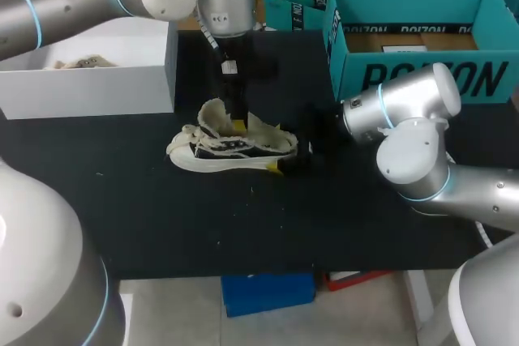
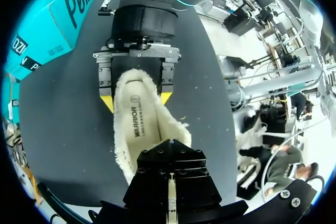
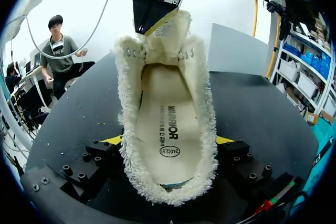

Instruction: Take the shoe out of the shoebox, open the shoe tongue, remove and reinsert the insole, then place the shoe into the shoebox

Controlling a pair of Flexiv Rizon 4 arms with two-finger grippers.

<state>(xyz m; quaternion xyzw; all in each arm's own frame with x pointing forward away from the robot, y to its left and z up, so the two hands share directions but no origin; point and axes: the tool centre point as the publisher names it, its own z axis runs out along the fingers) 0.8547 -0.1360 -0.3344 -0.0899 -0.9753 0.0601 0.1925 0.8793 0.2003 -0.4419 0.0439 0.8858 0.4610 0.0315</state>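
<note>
The shoe (image 1: 235, 150) lay on its sole near the middle of the table (image 1: 203, 224), out of any box, toe toward nine o'clock and heel toward three. The white box (image 1: 89, 91), likely the shoebox, sat at ten o'clock from it, and a teal box (image 1: 422, 70) at two o'clock.

The right gripper (image 1: 285, 166) was at the heel. Its wrist view showed a yellow tip pressed against each side of the heel, spread about as wide as the shoe, so it had the shoe clamped. The left gripper (image 1: 236, 123) hung straight down over the shoe's mouth, at the base of the raised tongue (image 1: 212, 115). It was closed, and had hold of at most a thin bit of the tongue.

The insole (image 3: 168, 119) lay flat inside, fully seated, so by my judgement the job stood between opening the tongue and lifting the insole.

The shoe looked light and soft, with a fleecy collar and floppy upper that would give under pressure. The sole and heel seemed the only firm parts, so the heel was the sound place to hold it. The insole was probably thin and bendy. It was best pinched at its heel edge and peeled up, not dragged. The fleece could snag it on the way out or buckle it going back in.
</note>
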